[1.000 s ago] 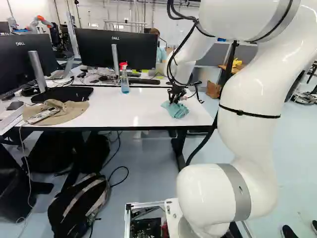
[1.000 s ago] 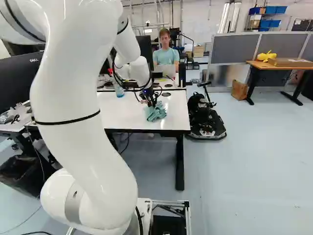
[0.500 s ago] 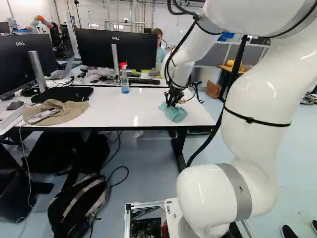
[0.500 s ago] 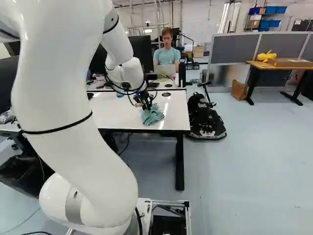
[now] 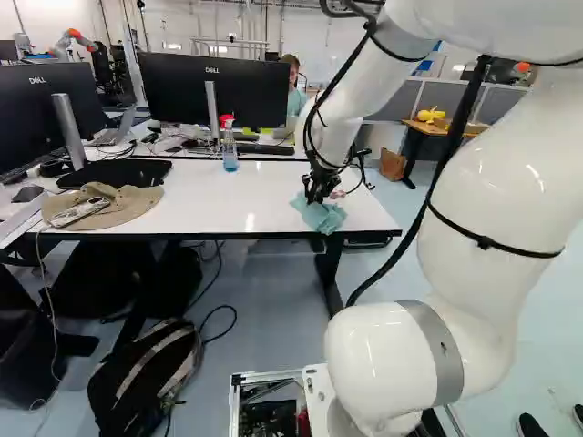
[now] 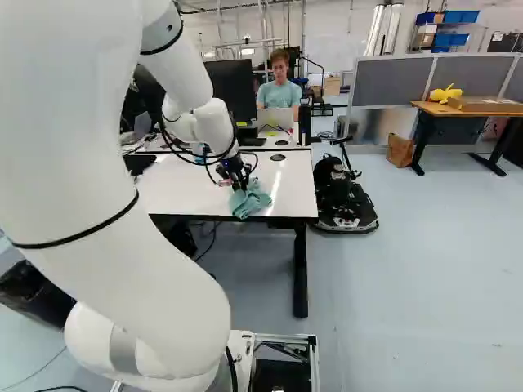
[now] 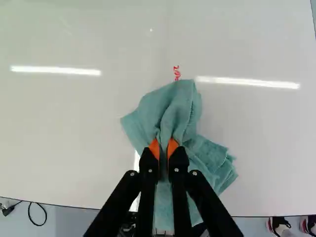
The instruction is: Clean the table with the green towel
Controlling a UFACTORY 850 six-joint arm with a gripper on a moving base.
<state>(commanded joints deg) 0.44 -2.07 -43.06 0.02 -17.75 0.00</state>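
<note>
While the gripper (image 5: 313,198) pinches the green towel (image 7: 173,111), a fold between jaws, more ahead and beneath

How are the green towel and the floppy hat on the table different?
The towel is blue-green, but the hat is tan. The towel is bunched up and pinched in the gripper, while the hat lies spread out with a phone on top. Both are on the white table.
</note>
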